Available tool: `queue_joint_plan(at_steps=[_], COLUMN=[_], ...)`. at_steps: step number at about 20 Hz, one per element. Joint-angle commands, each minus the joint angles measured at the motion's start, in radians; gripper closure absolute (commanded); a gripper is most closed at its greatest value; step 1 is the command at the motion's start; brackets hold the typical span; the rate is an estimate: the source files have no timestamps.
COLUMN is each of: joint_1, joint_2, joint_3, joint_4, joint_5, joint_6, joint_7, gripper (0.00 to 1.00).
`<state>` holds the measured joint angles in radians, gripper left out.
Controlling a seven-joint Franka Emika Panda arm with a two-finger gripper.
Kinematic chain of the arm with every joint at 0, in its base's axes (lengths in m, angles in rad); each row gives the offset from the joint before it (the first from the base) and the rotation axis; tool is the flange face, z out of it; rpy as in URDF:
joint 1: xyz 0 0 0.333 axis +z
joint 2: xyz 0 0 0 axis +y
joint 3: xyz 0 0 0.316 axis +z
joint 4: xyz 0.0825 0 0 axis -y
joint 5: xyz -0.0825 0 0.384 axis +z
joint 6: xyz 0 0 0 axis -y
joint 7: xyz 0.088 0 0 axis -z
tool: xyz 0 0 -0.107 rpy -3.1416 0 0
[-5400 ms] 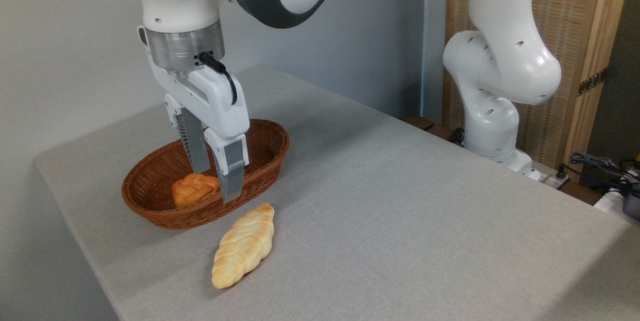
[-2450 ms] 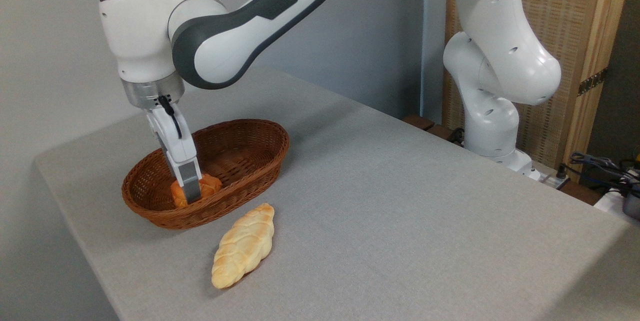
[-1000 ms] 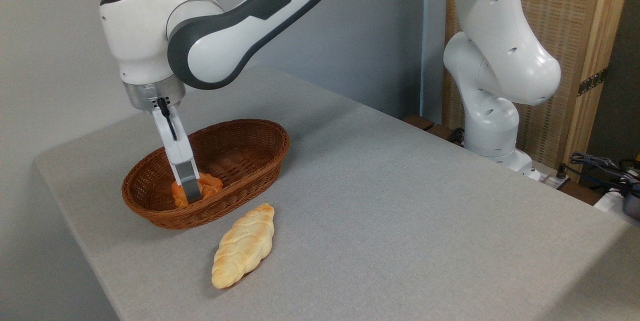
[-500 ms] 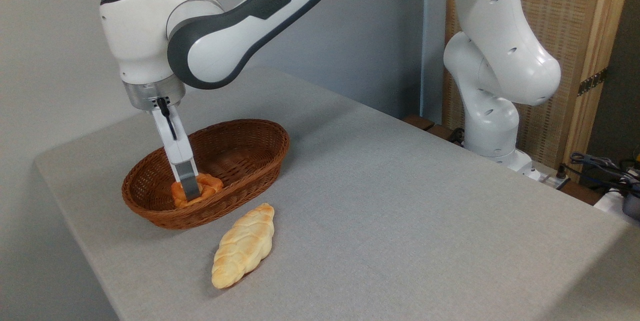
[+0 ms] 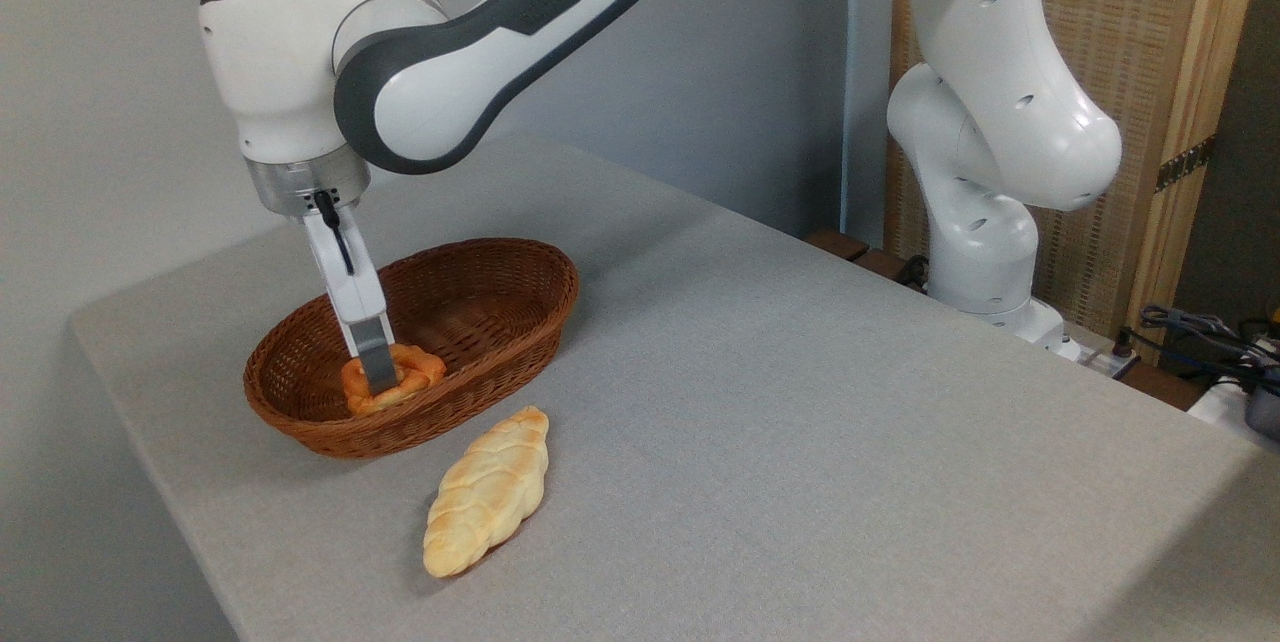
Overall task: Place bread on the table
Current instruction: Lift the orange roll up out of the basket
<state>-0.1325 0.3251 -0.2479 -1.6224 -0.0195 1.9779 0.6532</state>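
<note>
The bread (image 5: pixel 402 380), a small orange-brown knotted bun, sits at the near end of the brown wicker basket (image 5: pixel 500 292), raised slightly off its floor. My gripper (image 5: pixel 378 377) points down into the basket, seen edge-on, shut on the bun; only the near finger shows, and the far one is hidden behind it. The table (image 5: pixel 780 422) is a light grey, fabric-like top with rounded corners.
A longer pale-yellow braided loaf (image 5: pixel 488 492) lies on the table just in front of the basket. The arm's white base (image 5: pixel 985 252) stands at the table's far right edge, with cables (image 5: pixel 1200 332) beyond it. The grey wall is close behind the basket.
Since 5.4 s ago the gripper turned, came down and shut on the bun. Over the last second it has risen slightly, and the bun has lifted a little with it.
</note>
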Motion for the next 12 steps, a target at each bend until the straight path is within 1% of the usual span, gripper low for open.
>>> queue_joint_plan(at_steps=[1,3,5,8,10,11,12], joint_1=[0.004,0.004,0.005,0.007,0.016,0.034,0.042], joint_2=[-0.032,-0.047,-0.054,-0.087,-0.110,-0.129,-0.147], joint_3=[-0.014,-0.013,-0.013,-0.001,0.002,0.007,0.018], joint_4=[0.006,0.006,0.007,0.007,0.006,0.007,0.006], joint_5=[-0.008,-0.042,-0.048,-0.057,-0.060,-0.062,-0.062], joint_6=[-0.030,-0.034,-0.039,-0.065,-0.086,-0.111,-0.140], joint_7=[-0.033,-0.041,-0.046,-0.050,-0.049,-0.047,-0.044], gripper=[0.57,0.57,0.57,0.55,0.55,0.55,0.55])
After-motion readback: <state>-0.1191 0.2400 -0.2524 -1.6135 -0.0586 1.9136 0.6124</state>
